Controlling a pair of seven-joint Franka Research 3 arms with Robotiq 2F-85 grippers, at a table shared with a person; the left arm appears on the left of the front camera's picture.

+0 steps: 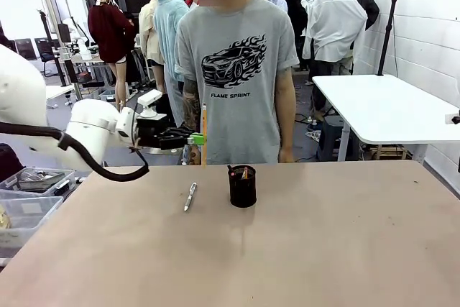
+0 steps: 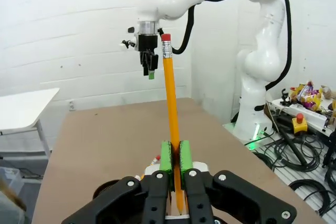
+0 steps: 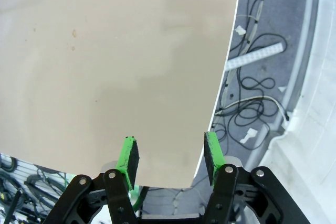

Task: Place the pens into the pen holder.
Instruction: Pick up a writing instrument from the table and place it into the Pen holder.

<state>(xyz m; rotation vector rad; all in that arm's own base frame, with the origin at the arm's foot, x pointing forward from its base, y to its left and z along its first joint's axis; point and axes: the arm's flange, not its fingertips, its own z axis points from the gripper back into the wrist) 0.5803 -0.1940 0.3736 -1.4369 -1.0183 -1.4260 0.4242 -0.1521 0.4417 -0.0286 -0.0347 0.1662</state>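
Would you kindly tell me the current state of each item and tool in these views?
left tool: shut on the pencil.
right tool: open, empty, over the edge of the table.
pencil: upright in the air, not yet in the pen holder.
silver pen: lying flat on the table, left of the pen holder, untouched.
pen holder: standing upright, with something already poking out of its top.

White arms [image 1: 93, 129], black green-padded fingers [image 3: 129, 157]
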